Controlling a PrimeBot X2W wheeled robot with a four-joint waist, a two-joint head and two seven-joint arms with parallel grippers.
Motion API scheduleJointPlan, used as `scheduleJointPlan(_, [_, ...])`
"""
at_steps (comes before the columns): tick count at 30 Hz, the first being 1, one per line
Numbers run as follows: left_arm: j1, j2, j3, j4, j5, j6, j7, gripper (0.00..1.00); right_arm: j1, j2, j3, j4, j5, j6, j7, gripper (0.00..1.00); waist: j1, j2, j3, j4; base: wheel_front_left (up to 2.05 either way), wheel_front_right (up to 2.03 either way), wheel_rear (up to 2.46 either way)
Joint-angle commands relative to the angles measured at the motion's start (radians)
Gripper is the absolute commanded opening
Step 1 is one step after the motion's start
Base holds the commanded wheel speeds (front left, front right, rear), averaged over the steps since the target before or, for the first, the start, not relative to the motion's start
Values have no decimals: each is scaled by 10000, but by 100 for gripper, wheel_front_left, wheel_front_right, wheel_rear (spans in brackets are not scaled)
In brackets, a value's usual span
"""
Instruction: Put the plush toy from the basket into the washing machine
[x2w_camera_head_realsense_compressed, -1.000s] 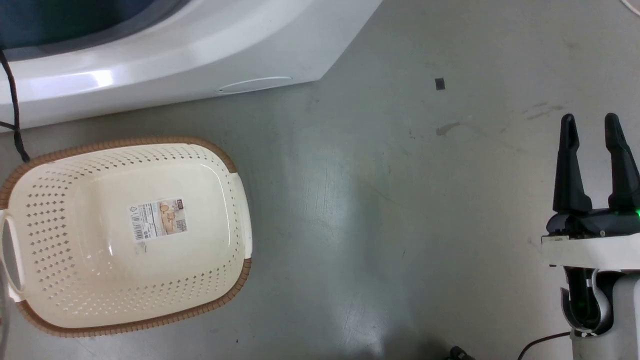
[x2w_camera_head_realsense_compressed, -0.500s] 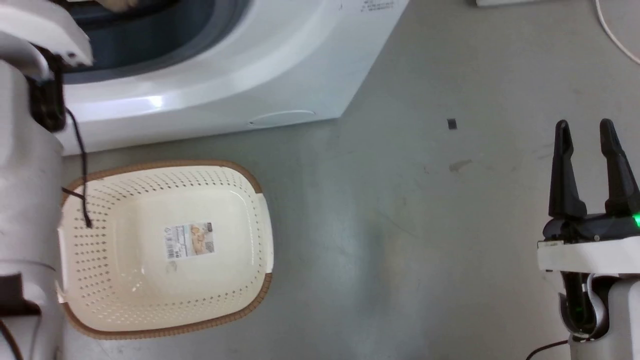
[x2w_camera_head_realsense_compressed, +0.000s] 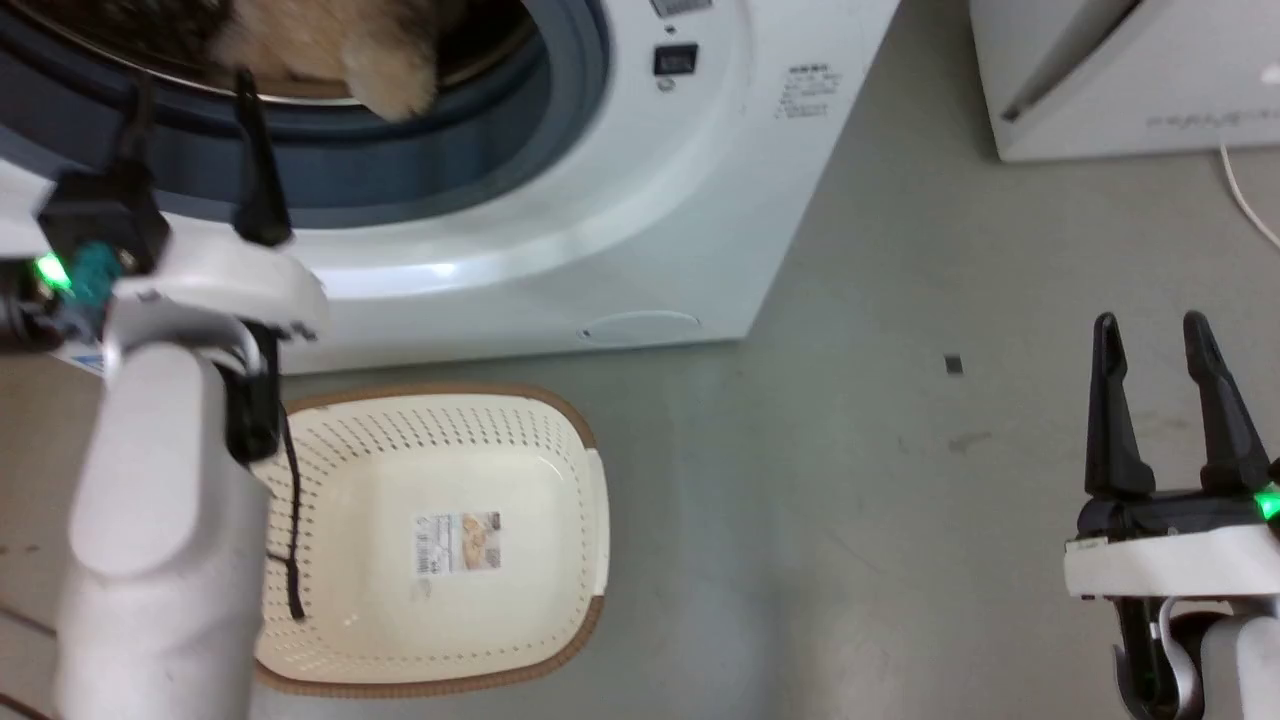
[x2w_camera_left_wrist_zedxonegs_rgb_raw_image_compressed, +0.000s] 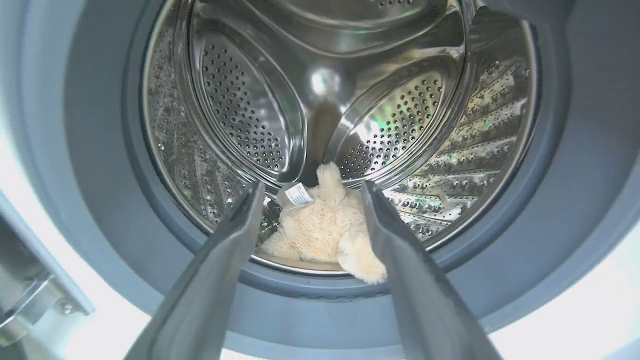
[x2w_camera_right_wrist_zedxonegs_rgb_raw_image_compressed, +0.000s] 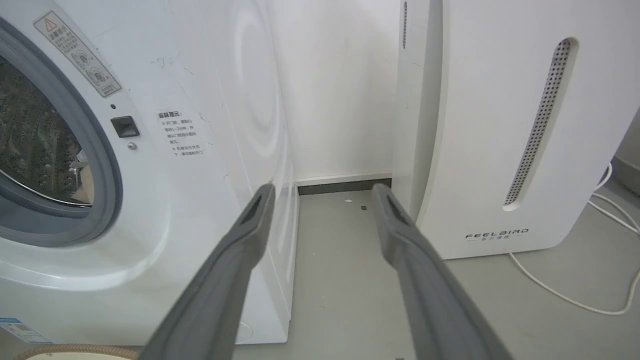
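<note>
1. One plush toy (x2w_camera_left_wrist_zedxonegs_rgb_raw_image_compressed: 325, 235), cream and fluffy, lies at the bottom front of the steel drum of the one washing machine (x2w_camera_head_realsense_compressed: 640, 200). Its white tag faces up and one limb rests on the drum's lip, beside the grey gasket.
2. One basket (x2w_camera_head_realsense_compressed: 400, 440) stands on the grey floor (x2w_camera_head_realsense_compressed: 850, 550) just before the machine, its label sticker (x2w_camera_head_realsense_compressed: 457, 541) showing on its bottom.
3. One white FEELBIRD appliance (x2w_camera_right_wrist_zedxonegs_rgb_raw_image_compressed: 500, 125) stands to the machine's right, a narrow gap between them and a white cable (x2w_camera_right_wrist_zedxonegs_rgb_raw_image_compressed: 565, 295) trailing beside it.
4. The pale left forearm, with a black cable (x2w_camera_head_realsense_compressed: 292, 540) hanging from it, covers the basket's left side in the head view.
5. The left hand (x2w_camera_head_realsense_compressed: 195, 150) is held before the open porthole, fingers spread and gripping nothing, pointing into the drum at the toy.
6. The right hand (x2w_camera_head_realsense_compressed: 1150, 330) hangs over the floor, well apart from the machine, fingers parted and empty, aimed at the gap.
</note>
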Motion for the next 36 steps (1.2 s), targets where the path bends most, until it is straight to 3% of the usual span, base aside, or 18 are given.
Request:
scheduleJointPlan(1, [384,-117,57,-235,149,-11,-43,100,174,-4,-27,-5,-86,-9,-46,100,1,0,-496,356,0,0,0])
scheduleJointPlan(13, [2647,-919,144,-1602,827,-494,-43,100,880,-4,-87,2,-370,-9,-46,100,1,0,-1821,1141,0,0,0])
scheduleJointPlan(25, [4759,-1299,-337,-2397,1393,-546,-43,100,1653,-4,-123,2,-492,-9,-46,100,1,0,-2771,1423,0,0,0])
scheduleJointPlan(36, [6184,-1611,-227,-2819,973,-719,-44,100,2328,-4,-227,78,-515,-9,-46,100,1,0,-3435,1671,0,0,0])
